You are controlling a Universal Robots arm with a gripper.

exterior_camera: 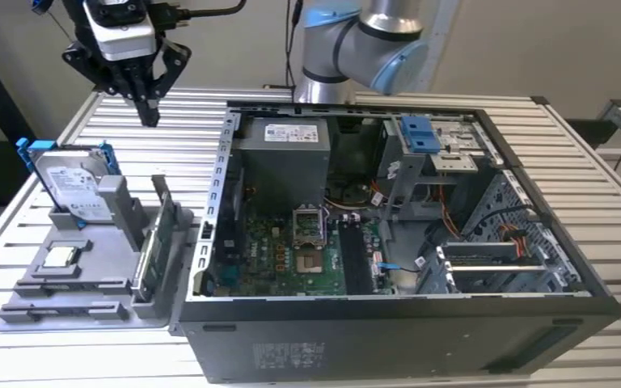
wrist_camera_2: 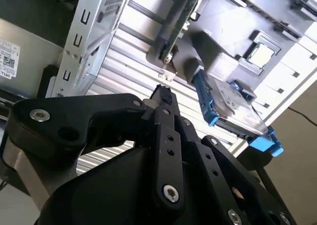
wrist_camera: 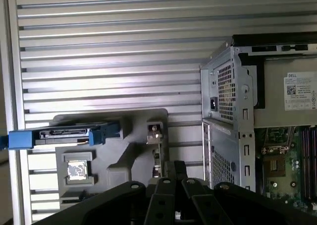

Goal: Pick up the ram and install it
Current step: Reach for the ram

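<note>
A slatted metal table (exterior_camera: 585, 153) carries an open computer case (exterior_camera: 397, 343), which lies on its side with its interior facing up. Inside the case, a grey power supply (exterior_camera: 284, 166) sits at the far end and a green motherboard (exterior_camera: 284, 259) covers the floor nearer the front wall.

The robot arm (exterior_camera: 375, 40) rises behind the case's far wall.

Just beside the case, on the exterior view's left, a grey parts holder (exterior_camera: 95, 283) rests on the table. At the end of the holder farther from the case, a silver hard drive (exterior_camera: 73, 182) in a blue frame stands upright.

The ram (exterior_camera: 151, 255) sits in the low, long slots of the holder, along its near edge in the exterior view. In the second wrist view an expansion card on the holder's side closest to the case shows as a thin green-edged stick, and in the first wrist view it (wrist_camera: 156, 158) is seen edge-on.

A small square processor chip (exterior_camera: 61, 257) lies flat on the holder, farther from the case than the expansion card.

The gripper (exterior_camera: 149, 113) hangs in the air above the table, off the case's far corner on the exterior view's left, well apart from the ram. Its black fingers (wrist_camera_2: 163, 98) point downward, are pressed together at the tips and hold nothing.
</note>
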